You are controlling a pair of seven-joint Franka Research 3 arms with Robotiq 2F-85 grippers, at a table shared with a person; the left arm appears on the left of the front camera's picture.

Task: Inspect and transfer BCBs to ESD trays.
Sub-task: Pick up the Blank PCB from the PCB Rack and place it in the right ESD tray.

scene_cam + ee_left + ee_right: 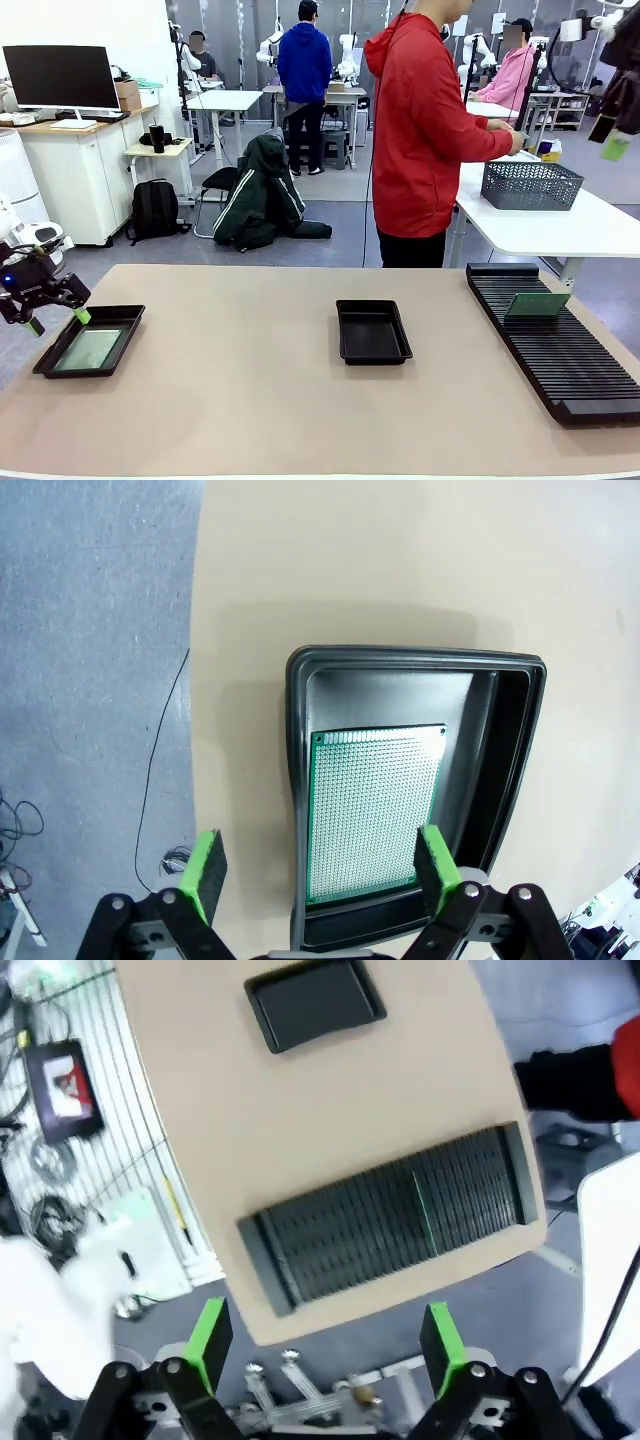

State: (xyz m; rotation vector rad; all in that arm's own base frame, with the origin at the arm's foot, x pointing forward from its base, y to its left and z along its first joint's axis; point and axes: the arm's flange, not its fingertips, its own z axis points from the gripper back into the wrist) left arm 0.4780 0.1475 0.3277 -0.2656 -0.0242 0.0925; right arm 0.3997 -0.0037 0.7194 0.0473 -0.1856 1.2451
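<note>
We see left gripper [320,865] and right gripper [326,1332] both spread, holding nothing; one BCB [375,810] lies flat in the left ESD tray [515,750], another BCB [537,305] stands in the slotted rack [570,365].

Beige table [250,420] is carrying: ESD tray [126,338], lying directly under the left claw [58,320]; second ESD tray [373,331], sitting well away from it; ribbed rack [560,350], lying farthest off.
</note>
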